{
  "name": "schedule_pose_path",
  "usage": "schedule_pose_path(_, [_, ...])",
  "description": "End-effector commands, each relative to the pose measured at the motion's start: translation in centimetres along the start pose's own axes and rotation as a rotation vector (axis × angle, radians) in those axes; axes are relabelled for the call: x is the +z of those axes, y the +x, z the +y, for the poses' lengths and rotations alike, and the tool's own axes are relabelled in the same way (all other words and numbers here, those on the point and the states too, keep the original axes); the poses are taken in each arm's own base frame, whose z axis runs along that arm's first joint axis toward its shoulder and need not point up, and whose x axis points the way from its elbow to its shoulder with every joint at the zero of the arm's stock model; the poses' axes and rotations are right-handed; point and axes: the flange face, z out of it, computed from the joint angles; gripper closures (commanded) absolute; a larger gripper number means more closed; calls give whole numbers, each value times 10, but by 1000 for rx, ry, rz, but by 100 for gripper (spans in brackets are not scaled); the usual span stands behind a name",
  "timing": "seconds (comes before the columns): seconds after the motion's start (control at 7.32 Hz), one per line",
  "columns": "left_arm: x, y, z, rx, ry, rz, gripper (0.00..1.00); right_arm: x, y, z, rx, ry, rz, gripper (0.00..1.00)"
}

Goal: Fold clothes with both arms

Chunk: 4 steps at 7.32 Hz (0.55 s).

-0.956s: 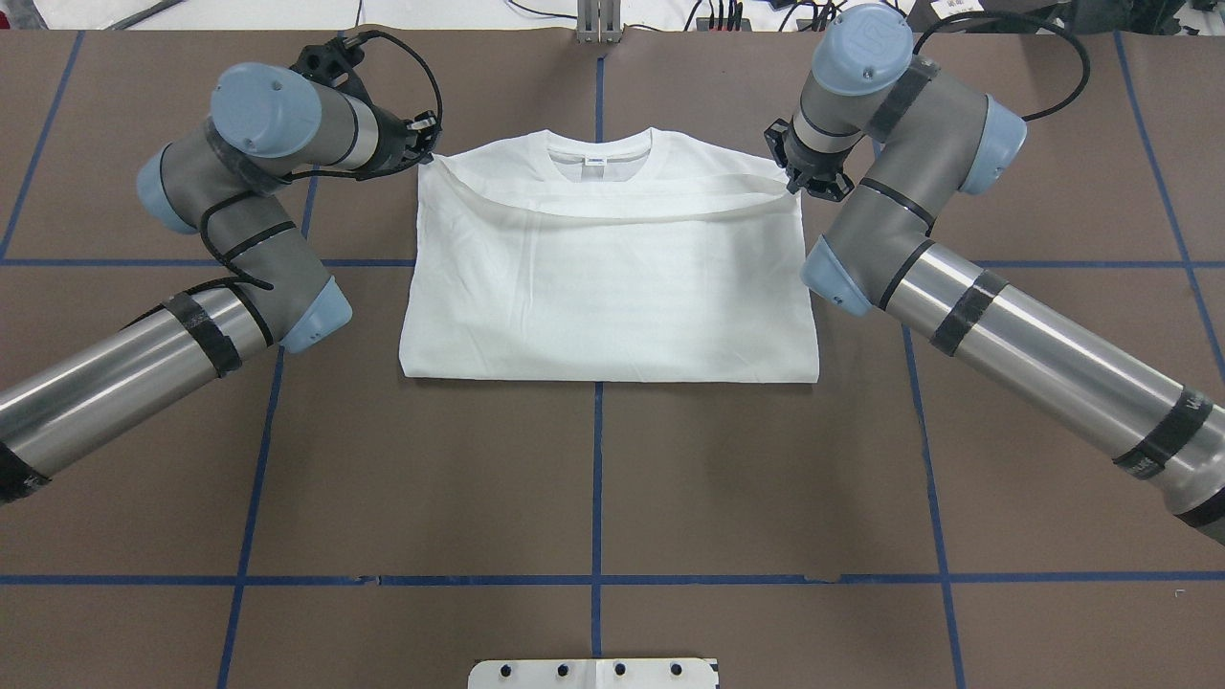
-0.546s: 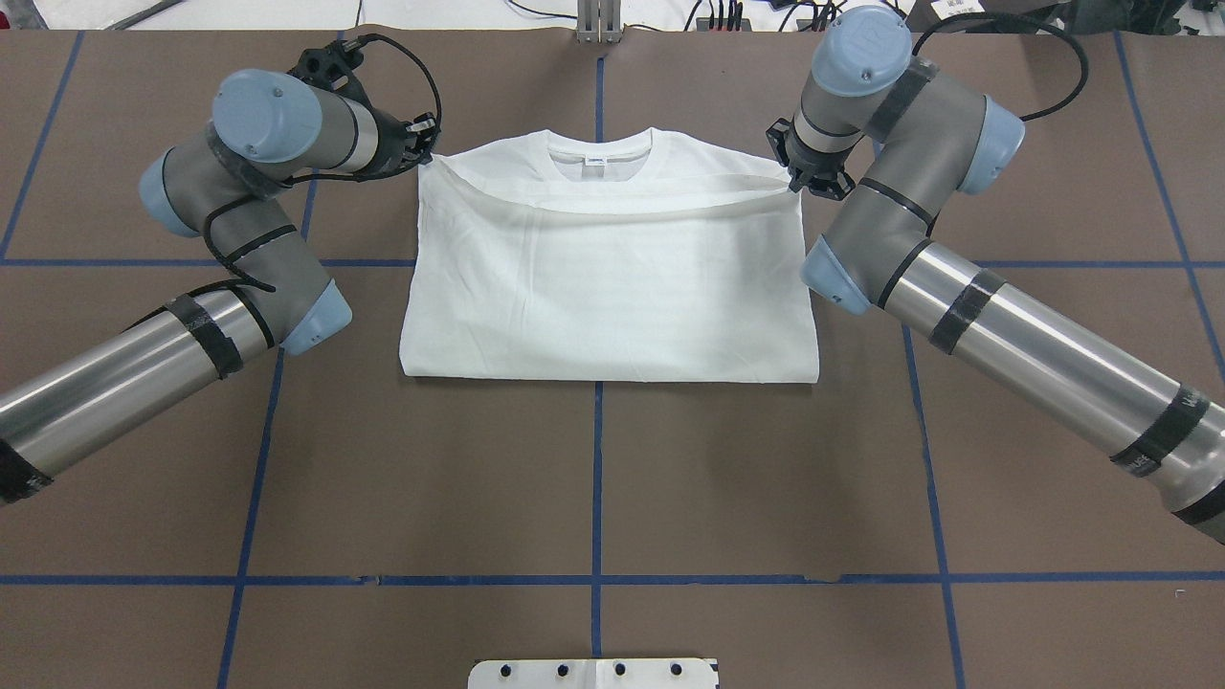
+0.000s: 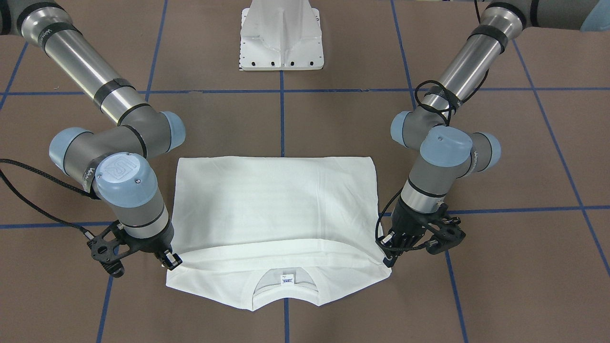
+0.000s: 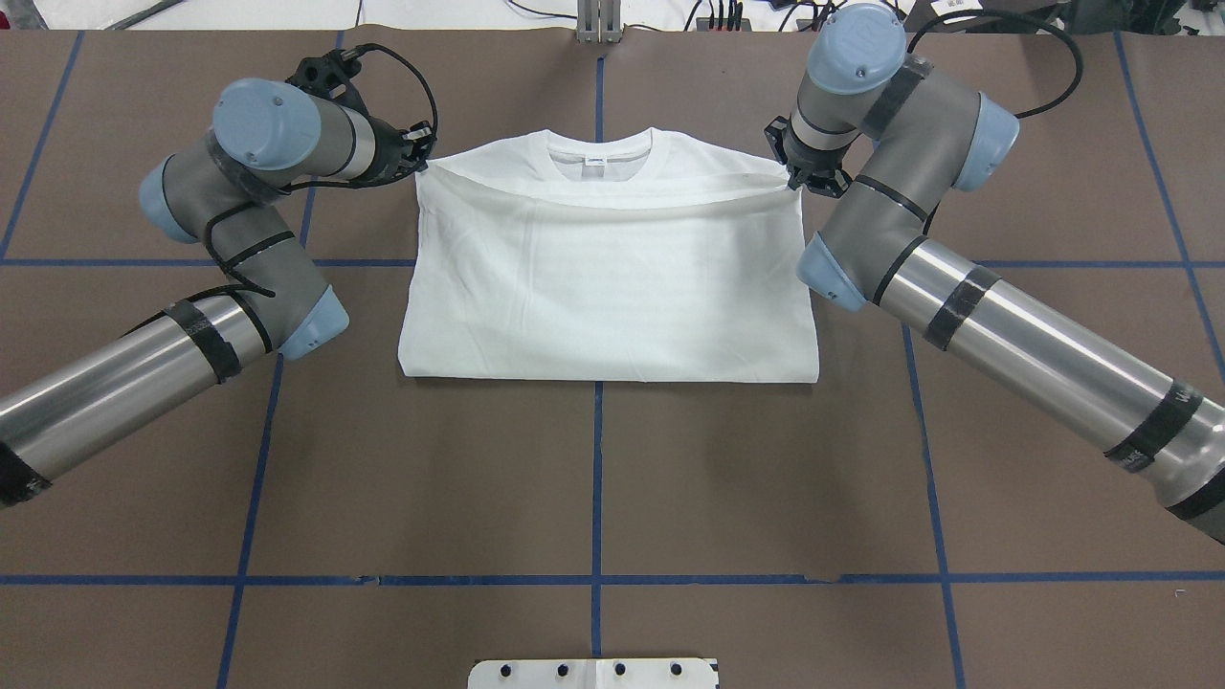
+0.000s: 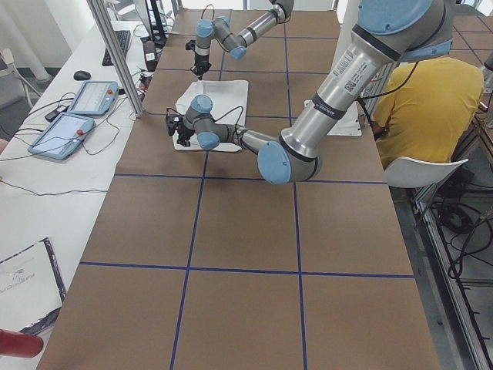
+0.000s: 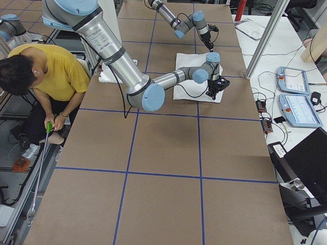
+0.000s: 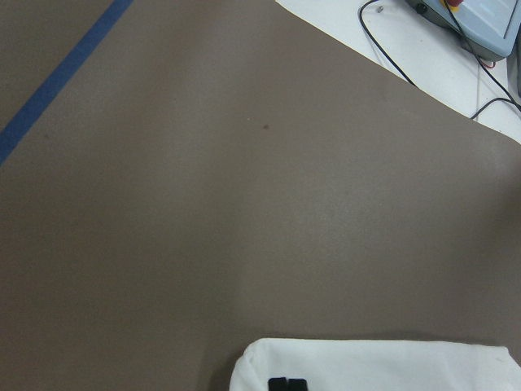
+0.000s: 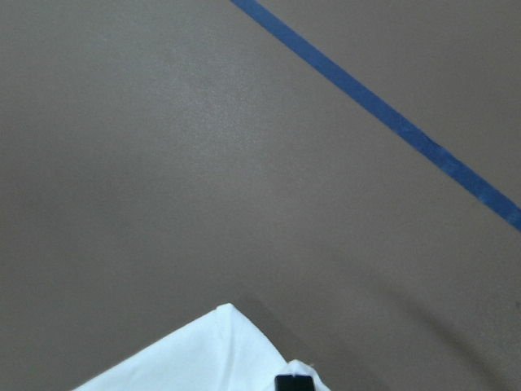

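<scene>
**Item:** one white long-sleeved T-shirt [image 4: 612, 287]. It lies flat on the brown table [image 4: 593, 478], in the upper middle of the overhead view. No sleeves are visible. The lower half is doubled up over the chest. The collar [image 4: 598, 144] and its small label [image 4: 594, 162] are uncovered at the top edge.

**Step in hand, by my judgement:** setting the carried hem [image 4: 612, 199] down just short of the collar, which completes the bottom-to-top fold.

**To do it well:**
- Lower both arms together and level, so the hem lands straight across the shoulders.
- Hold the cloth lightly taut between its two corners, so the shallow sag at mid-hem does not set as a crease.
- Release only once the corners rest on the layer beneath.
- Withdraw outward, past the side edges, so nothing drags.

**Left pincer** [image 4: 422, 159]: upper left of the overhead view, at the hem's left corner. The jaws are drawn narrow and nip the cloth. Its wrist camera shows a black fingertip [image 7: 286, 383] against white fabric at the bottom of the frame.

**Right pincer** [image 4: 796, 184]: upper right of the overhead view, at the hem's right corner. It too is closed narrow on the cloth. Its wrist camera shows a fingertip [image 8: 295, 381] at the fabric's edge.
</scene>
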Motion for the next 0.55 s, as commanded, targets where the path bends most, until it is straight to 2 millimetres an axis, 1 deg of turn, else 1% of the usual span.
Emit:
schedule_pose_path(0.0, [2,-10,1,12,-1,-10,100,0,-1,0,-4,4,-14,100])
schedule_pose_path(0.14, [2,-11,1,12,-1,-10,100,2,-1,-1,-3,5,-11,100])
schedule_pose_path(0.27, [2,-11,1,13,-1,-11,88,3,0,-2,-3,7,-10,98])
schedule_pose_path(0.41, [2,-11,1,13,-1,-10,48,3,0,-2,-3,6,-11,45])
